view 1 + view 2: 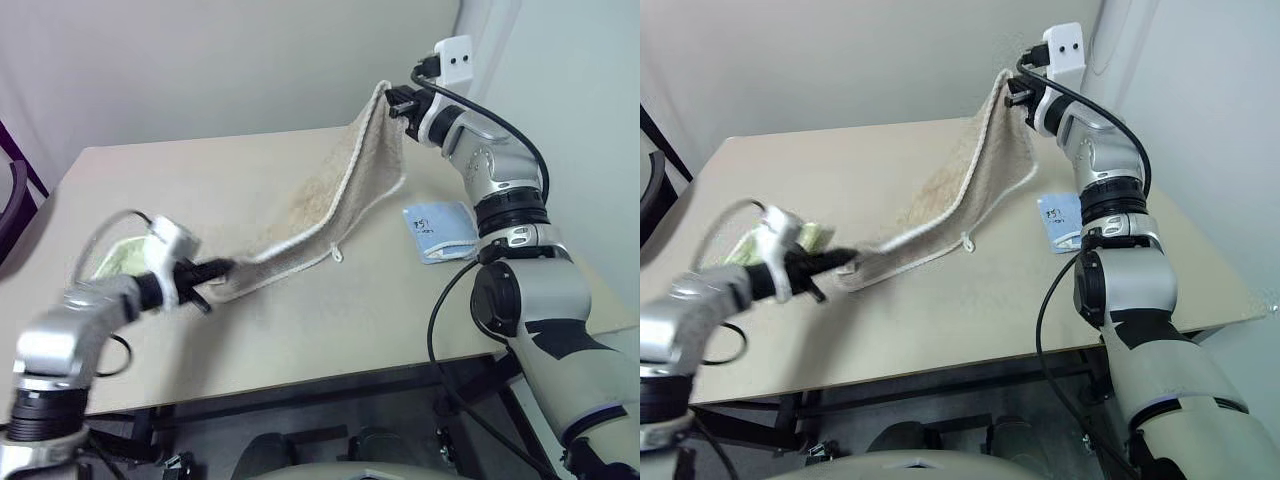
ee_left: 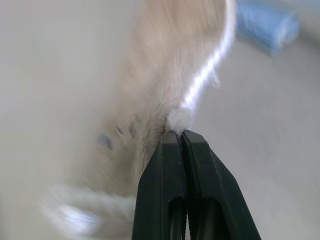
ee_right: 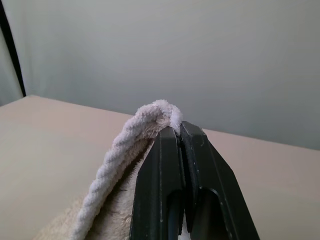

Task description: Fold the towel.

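A folded pale-green cloth (image 1: pixel 118 258) lies at the table's (image 1: pixel 300 330) left edge. The left gripper (image 1: pixel 222 268) is clamped on a corner of the fluffy beige towel (image 1: pixel 320 200), whose white corded edge sags above the smooth tan tabletop up to the right gripper (image 1: pixel 397 103), pinched on another corner. A light-blue cloth (image 1: pixel 440 232) lies further right.

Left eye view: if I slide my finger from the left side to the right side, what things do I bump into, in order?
Light-green folded towel → left gripper → beige towel → right gripper → light-blue cloth.
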Controlling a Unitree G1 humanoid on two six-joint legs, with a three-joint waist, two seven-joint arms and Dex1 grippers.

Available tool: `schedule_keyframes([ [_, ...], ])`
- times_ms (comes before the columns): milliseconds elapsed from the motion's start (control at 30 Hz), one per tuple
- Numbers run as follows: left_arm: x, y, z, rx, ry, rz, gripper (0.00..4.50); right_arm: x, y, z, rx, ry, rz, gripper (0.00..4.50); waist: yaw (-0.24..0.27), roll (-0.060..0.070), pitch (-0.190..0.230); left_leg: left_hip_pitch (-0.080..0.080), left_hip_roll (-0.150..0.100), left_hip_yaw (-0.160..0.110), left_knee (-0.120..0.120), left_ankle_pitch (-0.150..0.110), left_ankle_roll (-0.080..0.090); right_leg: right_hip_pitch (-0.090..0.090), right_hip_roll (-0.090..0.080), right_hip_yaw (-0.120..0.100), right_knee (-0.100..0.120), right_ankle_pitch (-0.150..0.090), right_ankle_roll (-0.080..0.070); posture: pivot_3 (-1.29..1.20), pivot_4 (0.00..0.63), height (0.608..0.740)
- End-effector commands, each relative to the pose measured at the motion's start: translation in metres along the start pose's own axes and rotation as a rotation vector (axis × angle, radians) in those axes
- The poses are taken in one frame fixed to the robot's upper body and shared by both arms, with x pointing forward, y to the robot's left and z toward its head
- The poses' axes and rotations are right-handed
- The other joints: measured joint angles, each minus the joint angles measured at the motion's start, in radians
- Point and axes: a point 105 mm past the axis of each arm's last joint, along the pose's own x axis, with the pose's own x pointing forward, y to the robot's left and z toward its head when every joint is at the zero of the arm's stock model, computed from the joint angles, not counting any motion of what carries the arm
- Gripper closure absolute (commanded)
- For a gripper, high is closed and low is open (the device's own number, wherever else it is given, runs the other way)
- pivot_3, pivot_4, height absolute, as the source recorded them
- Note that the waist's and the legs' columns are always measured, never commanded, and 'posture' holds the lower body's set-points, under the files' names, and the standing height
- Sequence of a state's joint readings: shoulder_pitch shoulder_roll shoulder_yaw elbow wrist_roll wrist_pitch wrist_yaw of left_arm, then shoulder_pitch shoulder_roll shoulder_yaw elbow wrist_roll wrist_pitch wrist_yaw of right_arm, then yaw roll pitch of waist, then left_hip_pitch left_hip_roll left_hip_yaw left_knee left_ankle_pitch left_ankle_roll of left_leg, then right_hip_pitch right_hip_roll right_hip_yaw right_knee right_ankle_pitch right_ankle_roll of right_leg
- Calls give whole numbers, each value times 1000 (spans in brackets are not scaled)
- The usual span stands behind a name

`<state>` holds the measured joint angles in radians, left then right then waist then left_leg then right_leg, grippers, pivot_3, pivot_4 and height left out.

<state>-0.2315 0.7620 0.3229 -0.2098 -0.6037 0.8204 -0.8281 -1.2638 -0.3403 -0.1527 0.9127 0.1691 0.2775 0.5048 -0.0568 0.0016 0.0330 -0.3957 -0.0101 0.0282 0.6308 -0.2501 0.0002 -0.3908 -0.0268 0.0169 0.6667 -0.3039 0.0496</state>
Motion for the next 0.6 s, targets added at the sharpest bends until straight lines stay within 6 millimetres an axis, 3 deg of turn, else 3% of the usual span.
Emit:
schedule_keyframes([
  [33, -21, 25, 24, -21, -91, 59, 4482, 0, -4, 19, -24, -66, -25, 4500, -1, 0, 0, 0, 0, 0, 0, 0, 0, 0, 0, 0, 0, 0, 0, 0, 0, 740],
  [167, -22, 56, 48, -44, -173, 142, 4482, 1, -7, 18, -28, -71, -44, 4500, 6, -2, 1, 1, 0, 0, 1, 0, 0, 1, 0, 0, 1, 0, 0, 0, 0, 740],
  [300, -8, 105, 69, -38, -235, 304, 4482, 1, -13, 18, -39, -73, -74, 4500, 14, -3, 1, 1, 0, 0, 2, 0, -1, 1, 0, 0, 2, 0, 0, 0, 0, 740],
  [400, 1, 137, 97, -70, -322, 428, 4482, 1, -20, 17, -78, -71, -113, 4500, 16, -6, 3, 1, 0, 0, 2, 1, -1, 1, 0, -1, 2, 1, 2, 0, 0, 740],
  [467, 7, 146, 110, -85, -362, 481, 4482, 1, -22, 18, -83, -76, -130, 4500, 14, -6, 3, -2, 0, 1, 2, 1, -1, -2, 0, -1, 2, 2, 3, 0, 0, 740],
  [600, 22, 142, 139, -122, -459, 485, 4482, 2, -26, 30, -82, -136, -170, 4500, 10, -7, 3, -15, -1, 2, 2, 1, -1, -16, 0, 0, 4, 3, 4, 0, 0, 740],
])
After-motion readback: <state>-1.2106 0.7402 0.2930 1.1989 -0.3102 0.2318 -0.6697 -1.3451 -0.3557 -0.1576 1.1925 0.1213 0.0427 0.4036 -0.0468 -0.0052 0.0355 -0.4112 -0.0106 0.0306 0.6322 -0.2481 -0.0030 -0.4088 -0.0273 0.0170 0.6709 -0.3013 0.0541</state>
